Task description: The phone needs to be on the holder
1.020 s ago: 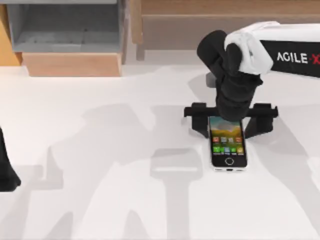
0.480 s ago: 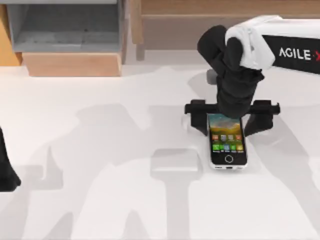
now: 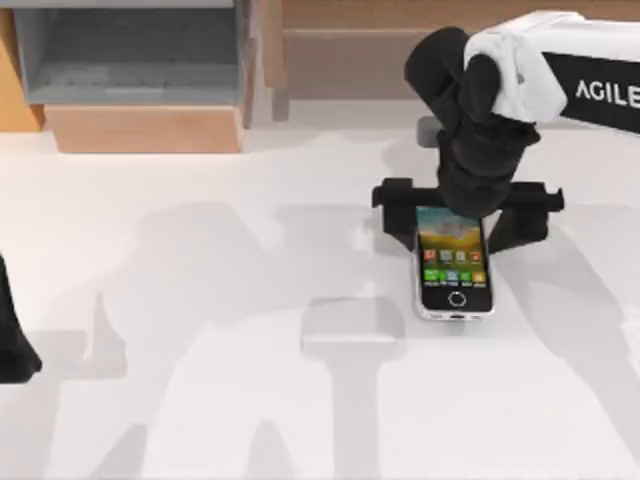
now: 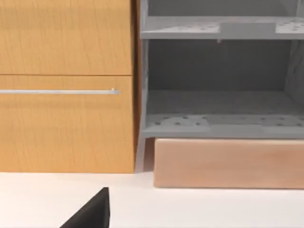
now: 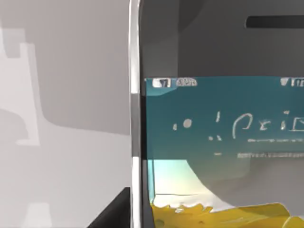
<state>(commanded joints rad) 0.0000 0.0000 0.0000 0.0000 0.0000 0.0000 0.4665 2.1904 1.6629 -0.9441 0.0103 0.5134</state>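
The right gripper (image 3: pixel 470 205), fingers hidden so I cannot tell their state, has drifted farther from the near edge above the black-faced, silver-rimmed phone (image 3: pixel 453 264), which moved with it, apparently held, its far end under the black gripper. The right wrist view has the screen close. The left gripper (image 3: pixel 10 345) sits parked at the left.

The top view looks down on the desk (image 3: pixel 200 400). The right wrist view sits very close over the phone (image 5: pixel 213 142), shared with the top view (image 3: pixel 453 262); the left wrist view faces the far cabinet (image 4: pixel 66 85).
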